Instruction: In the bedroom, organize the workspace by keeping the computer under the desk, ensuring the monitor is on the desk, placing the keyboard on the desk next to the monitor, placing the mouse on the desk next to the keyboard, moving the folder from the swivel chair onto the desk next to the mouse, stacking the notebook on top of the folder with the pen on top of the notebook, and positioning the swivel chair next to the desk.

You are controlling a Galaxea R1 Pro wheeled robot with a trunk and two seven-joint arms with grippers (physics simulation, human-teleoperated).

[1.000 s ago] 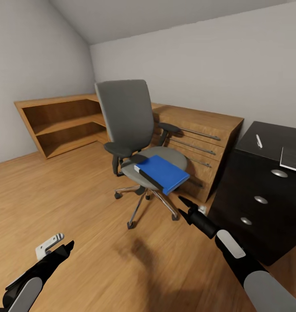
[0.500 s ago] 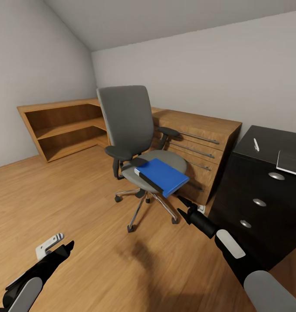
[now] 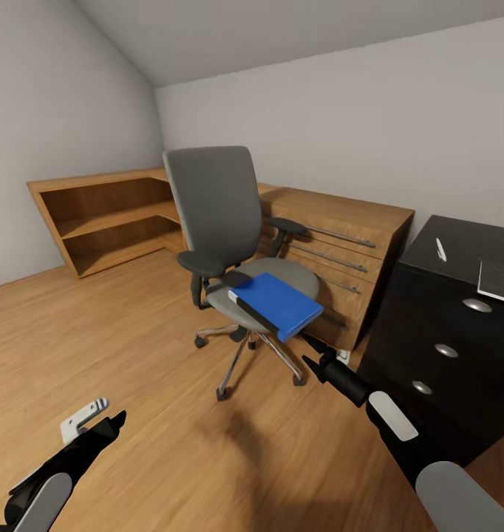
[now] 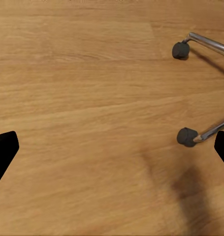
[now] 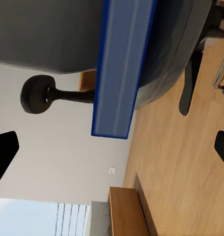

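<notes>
The grey swivel chair [image 3: 221, 214] stands mid-room with the bright blue folder [image 3: 276, 301] lying on its seat, one corner jutting past the front edge. My right gripper [image 3: 305, 349] hovers open just below and in front of that corner. In the right wrist view the folder's edge [image 5: 122, 64] lies ahead of the open gripper [image 5: 112, 150], apart from it. At the right is the black desk [image 3: 437, 332], bearing the white pen [image 3: 440, 249] and the grey notebook [image 3: 499, 281]. My left gripper [image 3: 110, 412] hangs open low over the floor, with the chair's casters [image 4: 187, 136] ahead of it.
A light wooden drawer cabinet [image 3: 344, 229] stands behind the chair against the wall, close to the desk's end. A low open wooden shelf [image 3: 104, 214] runs along the left wall. Wooden floor [image 3: 134, 347] spreads between me and the chair.
The whole picture has shifted slightly, so the camera moved. Both arms sit at the same place in the picture, and the folder still lies on the chair.
</notes>
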